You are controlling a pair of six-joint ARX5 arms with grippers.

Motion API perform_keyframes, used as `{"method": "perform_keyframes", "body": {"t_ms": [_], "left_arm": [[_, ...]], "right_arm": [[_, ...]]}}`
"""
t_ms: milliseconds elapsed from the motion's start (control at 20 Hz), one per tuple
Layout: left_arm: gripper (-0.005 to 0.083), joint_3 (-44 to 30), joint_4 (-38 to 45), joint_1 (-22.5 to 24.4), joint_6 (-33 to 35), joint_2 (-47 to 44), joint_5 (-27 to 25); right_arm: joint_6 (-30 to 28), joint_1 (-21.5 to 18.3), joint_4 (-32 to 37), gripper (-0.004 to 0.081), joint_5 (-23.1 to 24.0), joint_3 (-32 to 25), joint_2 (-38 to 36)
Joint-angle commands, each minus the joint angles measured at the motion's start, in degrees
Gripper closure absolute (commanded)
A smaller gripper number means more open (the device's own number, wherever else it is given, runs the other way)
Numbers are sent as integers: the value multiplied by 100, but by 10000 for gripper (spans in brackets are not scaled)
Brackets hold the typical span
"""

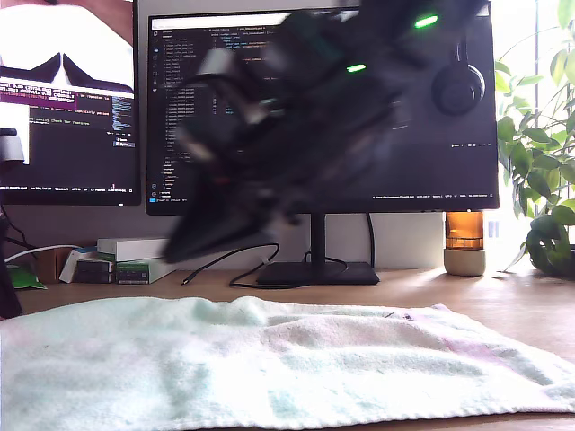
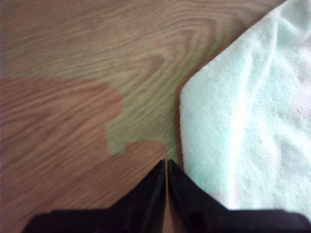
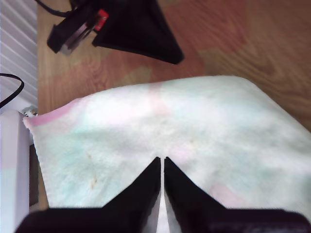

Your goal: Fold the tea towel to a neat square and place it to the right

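Observation:
The tea towel (image 1: 269, 364) lies spread flat on the wooden table across the front of the exterior view, pale mint with faint pink bands. My first gripper (image 2: 166, 162) is shut with nothing in it, over bare wood just beside a corner of the towel (image 2: 243, 121). My second gripper (image 3: 162, 159) is shut and empty, hanging above the middle of the towel (image 3: 155, 121). The first gripper (image 3: 131, 29) also shows in the second wrist view, beyond the towel's far edge. A blurred black arm (image 1: 269, 153) hangs above the towel in the exterior view; I cannot tell which arm it is.
Behind the towel stand two monitors (image 1: 431, 117), one with headphones (image 1: 458, 85) hung on it, and a monitor foot (image 1: 314, 272) with a cable (image 1: 229, 265). Boxes (image 1: 126, 260) sit at the exterior view's left, an amber jar (image 1: 464, 242) and a plant (image 1: 539, 180) at its right.

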Motion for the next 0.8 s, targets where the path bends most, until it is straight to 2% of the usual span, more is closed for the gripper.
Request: {"method": "perform_keyframes", "body": {"t_ms": [0,350,600,750], "left_arm": [[795,-63,120,4,-20,181,42],[795,-63,258,-9,-85,658,232],[795,-61,328,-44,-304,656,962],[795,-61,326,-92,-396,649,1397]], "right_arm": [[-35,57,79,783,-50,72,186],[35,146,625,783,-120,77,444],[317,282,874,783,26,105,719],[321,286,763,783,31,105,831]]}}
